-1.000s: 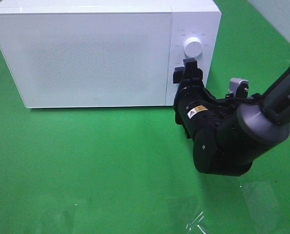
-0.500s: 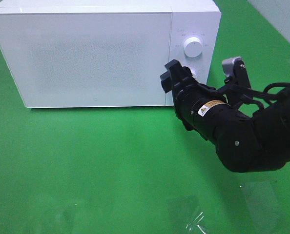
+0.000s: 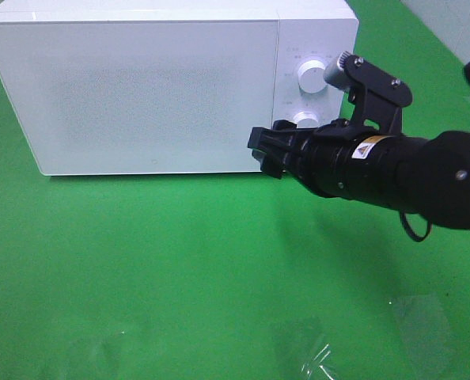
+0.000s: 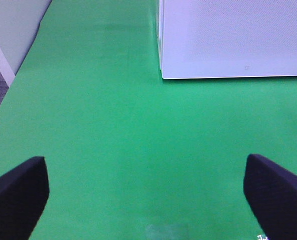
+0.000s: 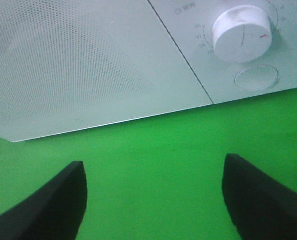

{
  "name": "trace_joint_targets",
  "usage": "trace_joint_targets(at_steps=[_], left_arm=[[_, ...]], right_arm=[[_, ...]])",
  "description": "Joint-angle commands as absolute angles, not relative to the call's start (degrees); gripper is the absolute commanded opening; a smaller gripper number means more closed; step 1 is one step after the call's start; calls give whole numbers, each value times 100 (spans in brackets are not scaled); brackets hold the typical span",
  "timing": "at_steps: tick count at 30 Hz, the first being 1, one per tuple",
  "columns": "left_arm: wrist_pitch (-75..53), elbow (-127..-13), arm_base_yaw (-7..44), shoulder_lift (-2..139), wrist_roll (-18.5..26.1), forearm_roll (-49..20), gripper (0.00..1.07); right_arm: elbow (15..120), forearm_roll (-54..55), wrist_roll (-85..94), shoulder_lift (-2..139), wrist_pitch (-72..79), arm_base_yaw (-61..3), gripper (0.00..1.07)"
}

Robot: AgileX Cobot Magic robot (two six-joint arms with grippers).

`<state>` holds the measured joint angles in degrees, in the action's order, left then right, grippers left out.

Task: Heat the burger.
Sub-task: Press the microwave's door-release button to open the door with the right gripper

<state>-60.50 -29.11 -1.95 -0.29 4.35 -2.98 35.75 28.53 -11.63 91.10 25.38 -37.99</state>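
Green matting (image 3: pixel 140 261) carries a white microwave (image 3: pixel 140 87) with its door shut; the burger shows in no view, so I cannot tell whether it sits inside. The right gripper (image 3: pixel 260 150), jaws apart and empty, points across the door's lower corner; the nearer dial (image 3: pixel 305 119) lies just above it; the left gripper (image 4: pixel 146 200), wide open and empty, hangs well off, so the right arm looks better placed.
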Motion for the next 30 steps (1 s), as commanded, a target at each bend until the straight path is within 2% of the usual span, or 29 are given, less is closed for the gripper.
trace_joint_targets(at_steps=[1, 8, 11, 21, 30], left_arm=[[-5970, -2882, -195, -138, 441, -292, 98], [-5970, -2882, -195, -138, 441, -292, 98], [-5970, -2882, -195, -138, 441, -292, 98], [-5970, -2882, -195, -138, 441, -292, 98], [-5970, -2882, -195, -138, 441, -292, 98]], right_arm=[[3581, 2744, -103, 8526, 1564, -3558, 71], [3581, 2659, 579, 7809, 189, -3409, 71], [3581, 2257, 596, 7426, -493, -3409, 71], [3581, 865, -338, 6520, -1937, -3409, 71], [3627, -69, -922, 4836, -3398, -3409, 74]])
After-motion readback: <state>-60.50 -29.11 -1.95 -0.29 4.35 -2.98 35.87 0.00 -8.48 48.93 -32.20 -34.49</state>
